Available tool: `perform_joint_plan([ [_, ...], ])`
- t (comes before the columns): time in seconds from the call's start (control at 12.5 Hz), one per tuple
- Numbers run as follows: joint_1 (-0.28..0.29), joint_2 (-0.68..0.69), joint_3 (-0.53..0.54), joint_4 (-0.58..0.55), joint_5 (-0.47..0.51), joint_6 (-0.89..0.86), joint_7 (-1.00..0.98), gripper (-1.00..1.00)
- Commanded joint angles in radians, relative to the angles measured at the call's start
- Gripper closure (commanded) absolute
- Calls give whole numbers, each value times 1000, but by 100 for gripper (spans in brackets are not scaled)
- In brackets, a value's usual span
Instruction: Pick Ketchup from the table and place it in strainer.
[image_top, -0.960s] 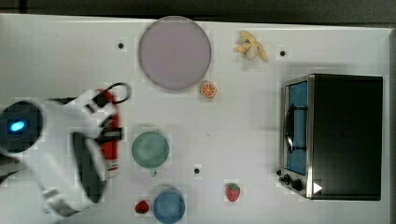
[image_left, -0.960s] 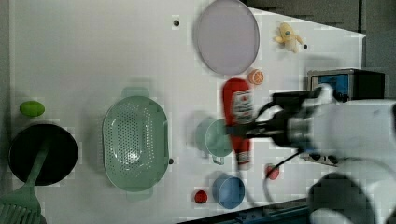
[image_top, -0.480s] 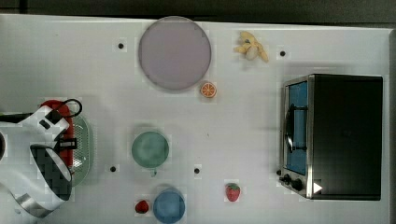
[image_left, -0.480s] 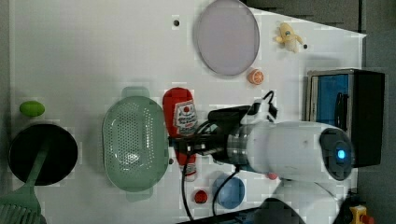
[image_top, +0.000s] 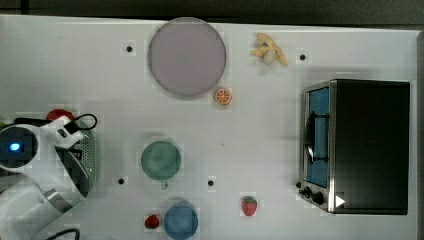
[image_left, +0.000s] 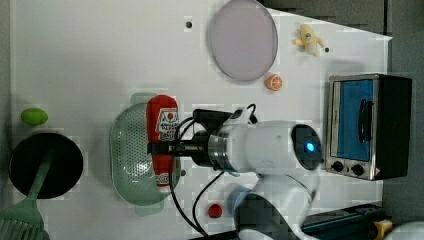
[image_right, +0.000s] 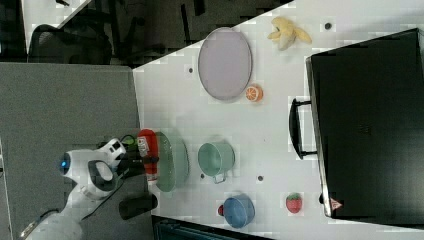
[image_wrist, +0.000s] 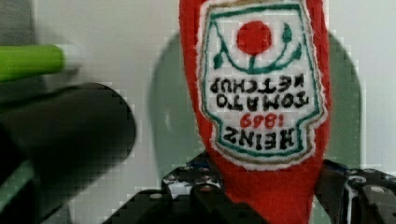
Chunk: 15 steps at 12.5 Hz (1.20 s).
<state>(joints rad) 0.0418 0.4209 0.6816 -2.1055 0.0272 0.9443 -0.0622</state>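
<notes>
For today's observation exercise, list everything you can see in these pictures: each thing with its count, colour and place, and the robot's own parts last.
Ketchup bottle: 1, red with white label, held over the strainer's right side in the left view.
Strainer: 1, pale green, under the bottle.
Plate: 1, grey-lilac, top middle of the top view.
Cup: 1, teal green, right of the arm in the top view.
Bowl: 1, blue, below the cup in the top view.
Strawberries: 2, red, either side of the bowl.
Orange slice: 1, orange, by the plate.
Banana: 1, yellow, right of the plate.
Toaster oven: 1, black and silver, the top view's right.
Pan: 1, black, left of the strainer in the left view.
Lime: 1, green, above the pan.
Arm: 1, white.
Claw: 1, black, shut on the bottle.
</notes>
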Motion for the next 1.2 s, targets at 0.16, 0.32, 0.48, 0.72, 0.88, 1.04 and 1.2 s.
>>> perform_joint_plan([
  [0.16,25,44,-19,15,-26,53,69,-65],
  [0.32,23,43,-22,18,-33,74,69,-100],
  [0.48,22,11,-22,21,-31,78,91,-100],
  [0.72,-16,-100,-24,22,-31,8,189,-100],
  [0.88,-72,-197,-26,36,-31,-119,188,-100],
  [1.04,-140,-281,-38,74,-29,-240,188,-100],
  [1.2,-203,-342,-80,128,-22,-366,181,-100],
])
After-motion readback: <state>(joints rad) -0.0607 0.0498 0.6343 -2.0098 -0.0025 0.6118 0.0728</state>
